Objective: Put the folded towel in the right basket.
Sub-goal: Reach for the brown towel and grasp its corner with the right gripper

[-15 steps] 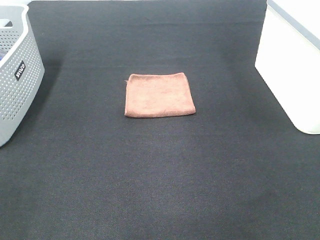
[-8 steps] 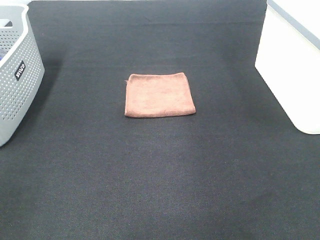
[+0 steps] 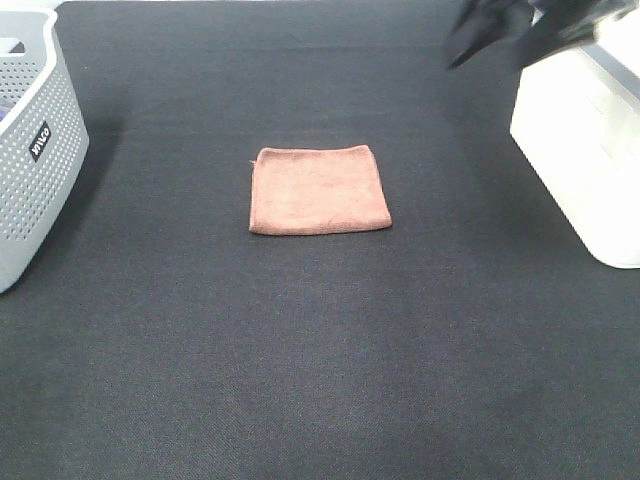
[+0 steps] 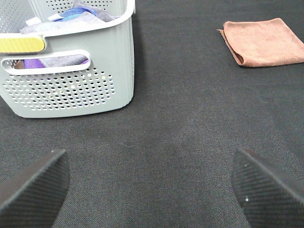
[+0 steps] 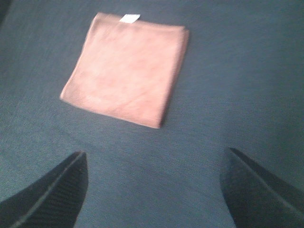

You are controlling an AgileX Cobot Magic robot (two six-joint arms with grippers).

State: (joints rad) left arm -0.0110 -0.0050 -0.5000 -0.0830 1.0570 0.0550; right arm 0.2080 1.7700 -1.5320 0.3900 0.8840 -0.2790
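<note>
A folded brown towel [image 3: 319, 190] lies flat on the black table, near the middle. It also shows in the left wrist view [image 4: 264, 42] and the right wrist view [image 5: 126, 68]. The right basket [image 3: 585, 140] is white and stands at the right edge. My right gripper [image 3: 490, 40] is at the top right, blurred, above the table beside that basket; in its wrist view its fingers [image 5: 52, 194] are spread wide and empty. My left gripper [image 4: 152, 190] is open and empty, out of the exterior view.
A grey perforated basket [image 3: 30, 150] stands at the left edge; the left wrist view [image 4: 71, 71] shows it holding several cloths. The table is covered in black fabric [image 3: 320, 350].
My right arm has come into the exterior view at the top right, beside the white basket. The towel has not moved.
</note>
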